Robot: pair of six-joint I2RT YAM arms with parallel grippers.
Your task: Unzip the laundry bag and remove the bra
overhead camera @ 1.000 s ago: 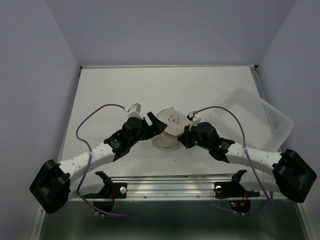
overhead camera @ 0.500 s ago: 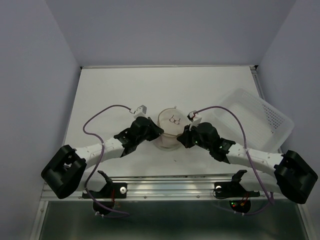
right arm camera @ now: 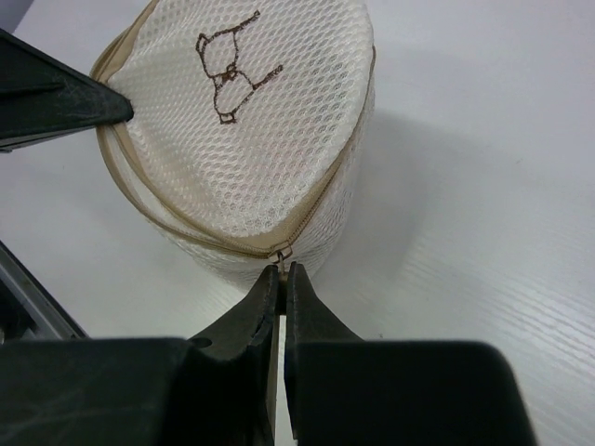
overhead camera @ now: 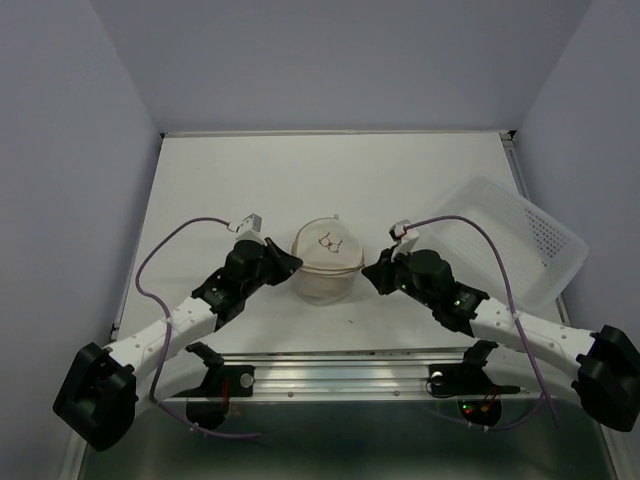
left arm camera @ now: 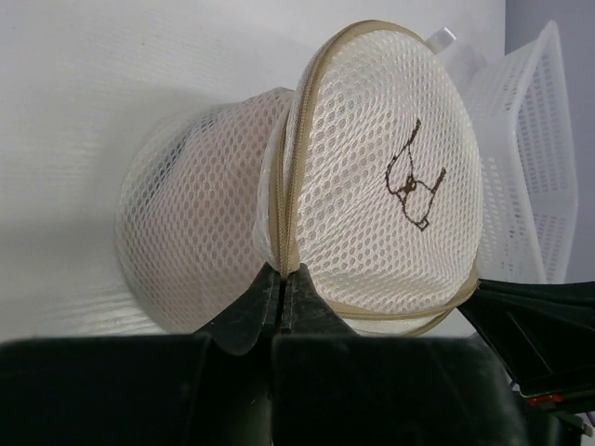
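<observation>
The laundry bag (overhead camera: 325, 258) is a round cream mesh pouch with a tan zipper and a small brown mark, standing in the middle of the table. My left gripper (left arm camera: 282, 279) is shut on the bag's zipper seam (left arm camera: 289, 223) at its left side, and its fingers (right arm camera: 56, 98) reach the bag (right arm camera: 251, 139) in the right wrist view. My right gripper (right arm camera: 282, 271) is shut on the small metal zipper pull (right arm camera: 281, 254) at the bag's right side. The zipper is shut all along the stretch I can see. The bra is hidden.
A white perforated plastic basket (overhead camera: 500, 235) lies tilted at the right edge of the table, just behind my right arm. A metal rail (overhead camera: 340, 365) runs along the near edge between the arm bases.
My left gripper closed from wide open onto the bag's zipper seam. The bag shifted slightly left. My right gripper stayed shut on the zipper pull.
</observation>
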